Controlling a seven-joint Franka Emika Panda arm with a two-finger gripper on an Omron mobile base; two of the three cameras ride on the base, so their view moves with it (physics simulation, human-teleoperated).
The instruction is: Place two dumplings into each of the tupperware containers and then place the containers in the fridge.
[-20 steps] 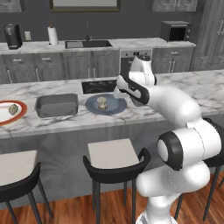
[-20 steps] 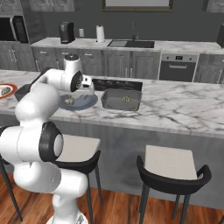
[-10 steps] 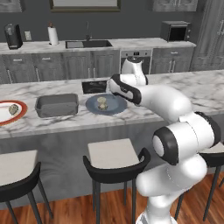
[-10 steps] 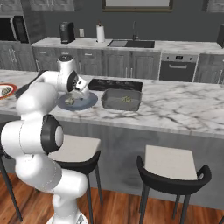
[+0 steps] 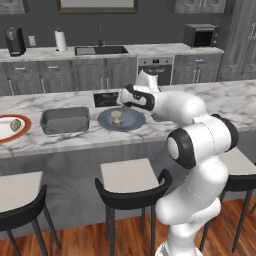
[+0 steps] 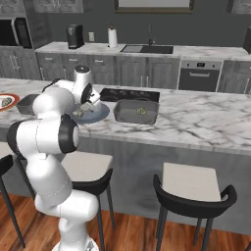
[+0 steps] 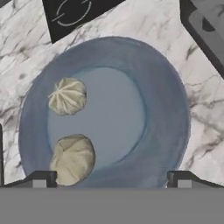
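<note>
Gripper [image 7: 111,177] jaws wide, empty, above blue plate [image 7: 166,109]; one dumpling [image 7: 72,159] by the 7 o'clock fingertip, another dumpling [image 7: 67,96] at 10 o'clock.

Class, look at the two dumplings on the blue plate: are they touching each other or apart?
Apart. The hand view shows the upper dumpling and the lower dumpling with a strip of bare blue plate between them.
</note>
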